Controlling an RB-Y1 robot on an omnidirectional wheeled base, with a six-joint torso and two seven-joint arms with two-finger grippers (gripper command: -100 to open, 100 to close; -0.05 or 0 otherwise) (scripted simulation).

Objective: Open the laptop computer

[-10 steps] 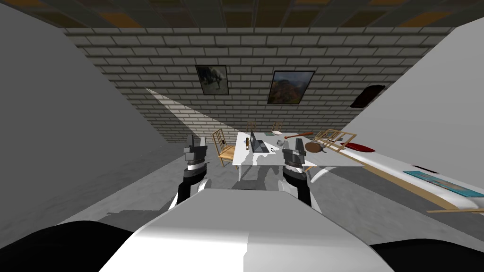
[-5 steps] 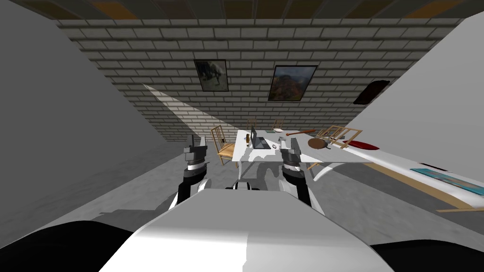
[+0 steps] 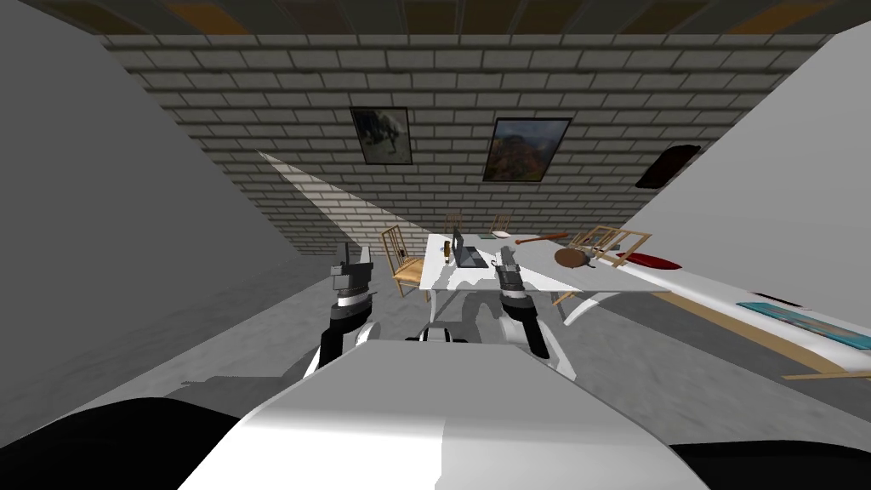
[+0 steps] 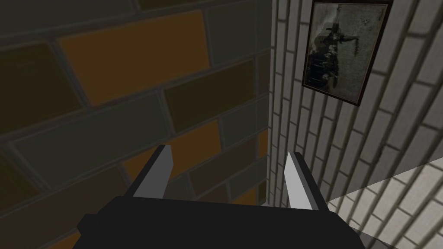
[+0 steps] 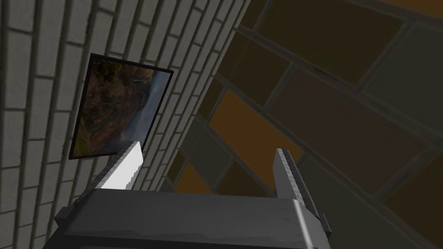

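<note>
A dark laptop (image 3: 466,253) stands on a white table (image 3: 532,279) ahead of me, near its left end; its lid looks raised, with the screen upright. My left gripper (image 3: 355,253) is held up to the left of the table, well short of it. My right gripper (image 3: 508,255) is raised in front of the table's near edge, to the right of the laptop and apart from it. The left wrist view has the left gripper (image 4: 229,152) open and holding nothing. In the right wrist view the right gripper (image 5: 210,148) is also open and holds nothing.
A wooden chair (image 3: 401,259) stands at the table's left end. A small bottle (image 3: 445,251), a brown round object (image 3: 570,257) and a long club-like stick (image 3: 540,240) lie on the table. Wooden chair frames (image 3: 608,245) and a long white surface (image 3: 731,310) are to the right.
I first rolled a little closer to the table, then stopped. Over the last half second my right hand turned and shifted left toward the laptop. The left arm has kept still.
</note>
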